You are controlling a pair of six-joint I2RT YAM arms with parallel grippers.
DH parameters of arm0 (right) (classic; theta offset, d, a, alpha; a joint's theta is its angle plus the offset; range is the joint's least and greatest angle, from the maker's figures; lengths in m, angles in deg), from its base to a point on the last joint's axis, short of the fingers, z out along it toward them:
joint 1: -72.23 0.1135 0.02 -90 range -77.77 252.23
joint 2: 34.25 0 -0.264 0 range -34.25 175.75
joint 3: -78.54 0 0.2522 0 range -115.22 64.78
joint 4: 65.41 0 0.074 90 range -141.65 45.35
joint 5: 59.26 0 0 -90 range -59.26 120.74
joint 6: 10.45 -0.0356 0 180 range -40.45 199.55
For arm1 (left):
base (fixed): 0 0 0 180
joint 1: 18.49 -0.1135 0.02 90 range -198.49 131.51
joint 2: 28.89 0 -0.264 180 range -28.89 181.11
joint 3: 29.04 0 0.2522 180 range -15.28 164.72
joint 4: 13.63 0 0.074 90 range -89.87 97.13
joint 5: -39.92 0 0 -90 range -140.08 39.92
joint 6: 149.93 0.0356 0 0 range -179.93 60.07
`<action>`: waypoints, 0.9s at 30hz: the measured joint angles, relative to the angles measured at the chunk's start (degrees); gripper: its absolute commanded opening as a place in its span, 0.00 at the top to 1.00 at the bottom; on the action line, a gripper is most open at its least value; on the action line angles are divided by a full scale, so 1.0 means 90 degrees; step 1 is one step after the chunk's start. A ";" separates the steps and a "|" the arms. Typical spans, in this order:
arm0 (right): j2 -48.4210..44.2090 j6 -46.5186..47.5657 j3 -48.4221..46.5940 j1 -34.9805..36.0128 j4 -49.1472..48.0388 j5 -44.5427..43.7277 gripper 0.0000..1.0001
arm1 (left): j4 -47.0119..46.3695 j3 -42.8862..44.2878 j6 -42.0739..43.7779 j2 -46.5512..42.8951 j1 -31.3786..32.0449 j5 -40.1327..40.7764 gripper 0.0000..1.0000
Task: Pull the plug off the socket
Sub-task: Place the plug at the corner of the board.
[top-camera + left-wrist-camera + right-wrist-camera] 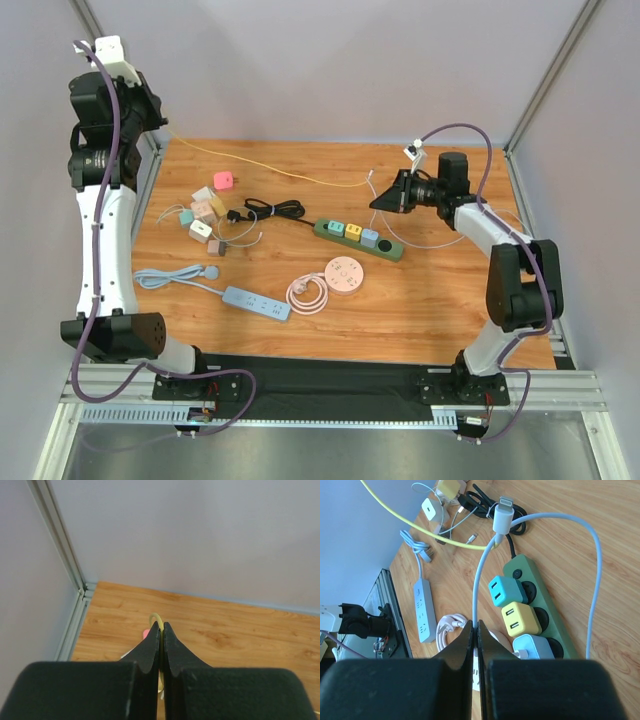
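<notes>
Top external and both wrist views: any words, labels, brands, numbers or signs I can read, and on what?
No text can be read in any view.
Left arm's black joint: faint pale marking, too small to read.
Green power strip: no print shows.
Teal charger, yellow charger, pale blue charger: USB slots only, no lettering.

Wooden tabletop (420, 310), pale grey walls (340, 60), aluminium corner posts (548, 75).

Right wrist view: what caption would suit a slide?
Right hand pinching a pale cable above a green power strip holding three coloured chargers.
</notes>
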 measured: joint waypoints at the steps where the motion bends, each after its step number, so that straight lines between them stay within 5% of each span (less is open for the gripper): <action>1: 0.0032 -0.0002 0.0000 -0.0005 -0.0015 0.0032 1.00 | 0.0000 -0.0041 0.0002 0.0000 -0.0024 -0.0034 1.00; 12: 0.0330 -0.0075 -0.0002 -0.0257 -0.0039 0.0083 1.00 | -0.0245 -0.0610 0.0083 -0.0100 -0.0287 -0.0716 1.00; 21: 0.0704 -0.0007 -0.0189 -0.0007 0.0107 0.0272 1.00 | -0.0622 -0.1025 0.0622 0.0005 -0.0155 -0.3689 1.00; 27: 0.0809 0.0180 -0.0551 0.0578 0.0444 0.0216 1.00 | -0.0415 -0.1399 0.1564 0.0015 0.0534 -0.4609 1.00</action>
